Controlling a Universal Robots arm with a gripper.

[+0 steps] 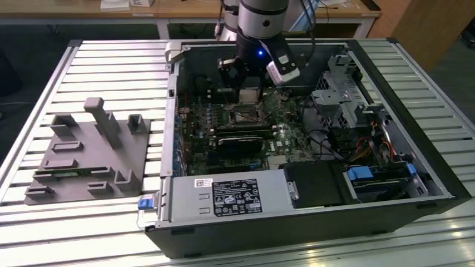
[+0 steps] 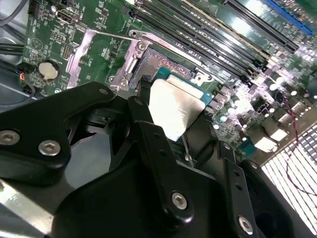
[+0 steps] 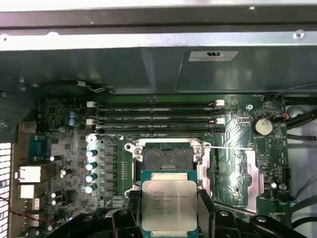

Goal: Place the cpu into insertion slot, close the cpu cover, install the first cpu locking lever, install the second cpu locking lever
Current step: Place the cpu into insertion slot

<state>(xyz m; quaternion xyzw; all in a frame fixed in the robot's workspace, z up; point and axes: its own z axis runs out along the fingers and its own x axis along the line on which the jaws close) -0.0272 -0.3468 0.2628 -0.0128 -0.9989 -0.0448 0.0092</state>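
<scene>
You're on step one: your tool (image 1: pixel 250 95) pinches the cpu (image 3: pixel 169 206) near the bare slot (image 3: pixel 167 156), seemingly above it; seating calls for square alignment.

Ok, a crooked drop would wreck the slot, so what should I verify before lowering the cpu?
1. Grip: ok. The gripper is shut on two opposite edges of the cpu.
2. Slot uncovered: ok. The dark centre of the slot lies bare.
3. cpu square to slot: ok. Their edges run parallel in the first wrist view.
4. cpu centred over slot: cannot tell from these angles.
5. Debris in slot: cannot tell.
</scene>
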